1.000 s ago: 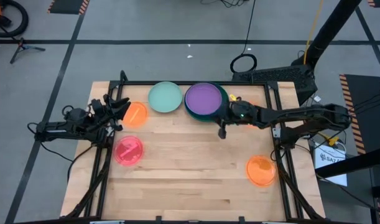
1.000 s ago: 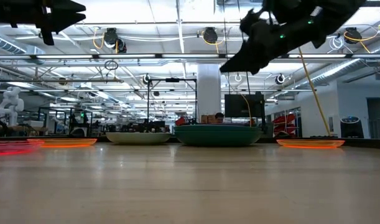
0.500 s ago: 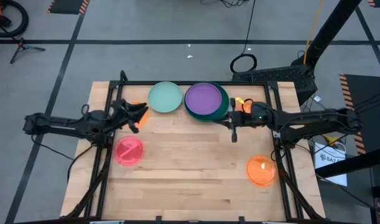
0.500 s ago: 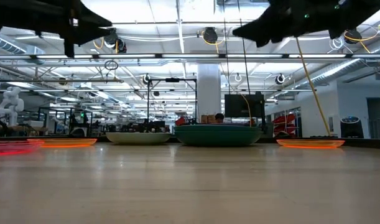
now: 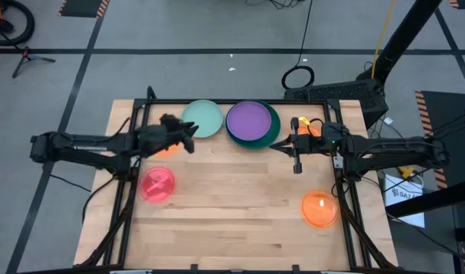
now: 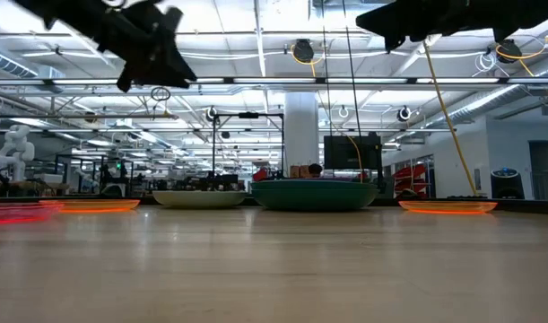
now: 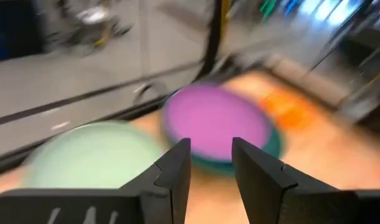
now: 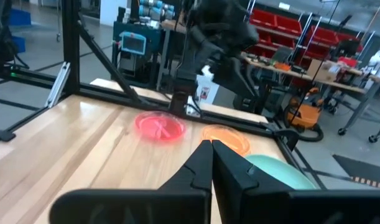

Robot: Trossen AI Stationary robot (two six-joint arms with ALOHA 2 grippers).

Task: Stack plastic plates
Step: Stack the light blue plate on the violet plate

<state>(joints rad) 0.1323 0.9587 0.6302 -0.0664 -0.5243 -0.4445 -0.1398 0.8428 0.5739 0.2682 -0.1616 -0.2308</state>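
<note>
A purple plate (image 5: 251,122) lies on top of a dark green one (image 5: 273,129) at the table's far middle. A mint plate (image 5: 202,119) rests on the table left of them. My left gripper (image 5: 189,138) hovers open and holds nothing, just near of the mint plate and above an orange plate (image 5: 165,149). Its wrist view looks past the fingers (image 7: 209,155) at the purple plate (image 7: 214,121). My right gripper (image 5: 287,146) is shut on nothing, held high to the right of the purple stack. A pink plate (image 5: 157,184) lies near left and another orange plate (image 5: 320,208) near right.
A third orange plate (image 5: 308,126) shows at the far right behind my right arm. Black frame rails (image 5: 125,190) run along the table's left, right and far edges. Bare wood (image 5: 232,205) spans the table's middle and near part.
My left gripper has swung out from the table's left edge toward the right, over the left orange plate and toward the mint plate, tipping nose-down. My right gripper has drawn back from the purple stack toward the right edge and has risen. No plate has moved.
</note>
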